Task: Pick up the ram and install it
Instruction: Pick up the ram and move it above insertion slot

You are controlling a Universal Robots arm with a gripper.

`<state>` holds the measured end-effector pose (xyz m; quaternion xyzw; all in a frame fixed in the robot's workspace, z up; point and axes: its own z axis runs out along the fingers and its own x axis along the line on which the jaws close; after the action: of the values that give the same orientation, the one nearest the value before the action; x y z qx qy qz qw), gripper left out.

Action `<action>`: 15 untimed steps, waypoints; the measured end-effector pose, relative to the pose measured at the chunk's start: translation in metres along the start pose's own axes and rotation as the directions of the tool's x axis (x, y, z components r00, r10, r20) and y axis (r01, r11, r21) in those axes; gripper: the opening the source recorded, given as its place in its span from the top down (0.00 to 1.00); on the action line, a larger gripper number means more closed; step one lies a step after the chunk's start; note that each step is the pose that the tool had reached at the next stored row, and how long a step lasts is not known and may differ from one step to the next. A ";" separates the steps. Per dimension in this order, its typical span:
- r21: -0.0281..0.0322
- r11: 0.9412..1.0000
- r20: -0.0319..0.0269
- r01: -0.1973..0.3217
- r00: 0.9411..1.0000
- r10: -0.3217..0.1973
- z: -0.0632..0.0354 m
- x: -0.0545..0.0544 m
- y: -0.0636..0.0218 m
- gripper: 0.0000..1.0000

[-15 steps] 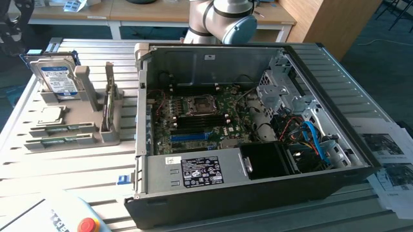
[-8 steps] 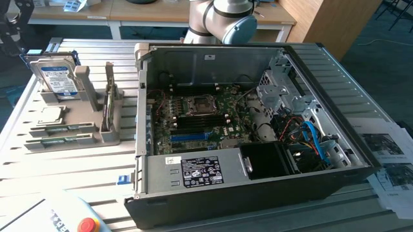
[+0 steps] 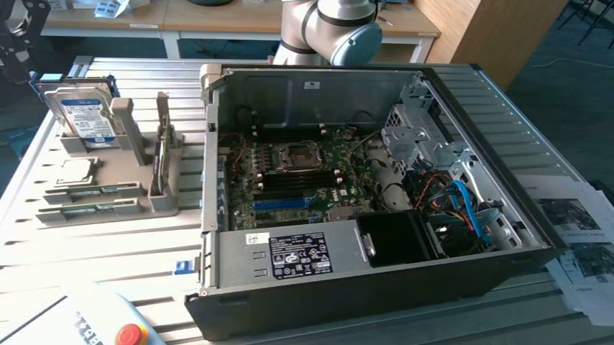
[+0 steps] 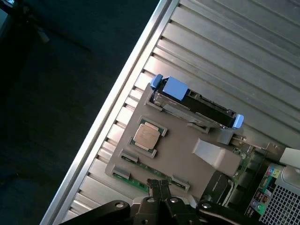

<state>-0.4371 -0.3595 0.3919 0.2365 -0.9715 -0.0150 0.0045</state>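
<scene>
Currently, the ram [image 3: 88,210] lies flat in the outermost slot of a gray holder [image 3: 120,169] at the exterior view's lower left, not yet picked up. In the wrist view the ram [image 4: 133,181] shows as a narrow green strip along the edge of the holder [image 4: 183,154]. The end effector [image 4: 160,184] hovers high above the bench, its two fingers pressed together and clenched on nothing. The fingertips do not touch the stick.

A second green stick [image 3: 96,191] rests in the neighbouring slot, just above the first in the exterior view. Further up the holder sits a square silver processor chip [image 3: 77,171], lying flat, and beyond it a hard drive [image 3: 85,115] with a blue-white label stands upright in a blue bracket. Toward the holder's side nearest the computer, a thin card [image 3: 163,147] stands on edge.

Just beside the holder, filling the middle of the exterior view, an open black computer case [image 3: 384,291] lies on its side. Inside it the green motherboard [image 3: 298,172] faces up, with a long blue slot strip [image 3: 283,203] near its lower edge. A power supply [image 3: 287,255] with a dark label sits below that.

The arm's grey and blue joint [image 3: 341,29] rises behind the case at the top centre. Everything rests on a slatted metal bench [image 3: 96,251]. Printed sheets [image 3: 580,237] lie at the exterior view's right edge, and a red button [image 3: 129,335] sits on a white box in the lower left corner.
</scene>
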 end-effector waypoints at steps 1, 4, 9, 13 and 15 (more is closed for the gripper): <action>0.001 1.000 -0.002 0.015 1.000 -0.015 0.0000 0.000 0.0000 0.90; 0.002 0.998 -0.007 0.059 0.998 -0.059 0.0001 0.000 0.0000 0.90; 0.004 0.991 -0.016 0.130 0.991 -0.130 0.0001 0.000 0.0000 0.90; 0.006 0.982 -0.022 0.191 0.981 -0.191 0.0001 0.000 0.0000 0.90; 0.006 0.975 -0.024 0.221 0.975 -0.220 0.0001 0.000 0.0000 0.90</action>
<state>-0.4371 -0.3594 0.3918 0.3430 -0.9392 -0.0085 0.0132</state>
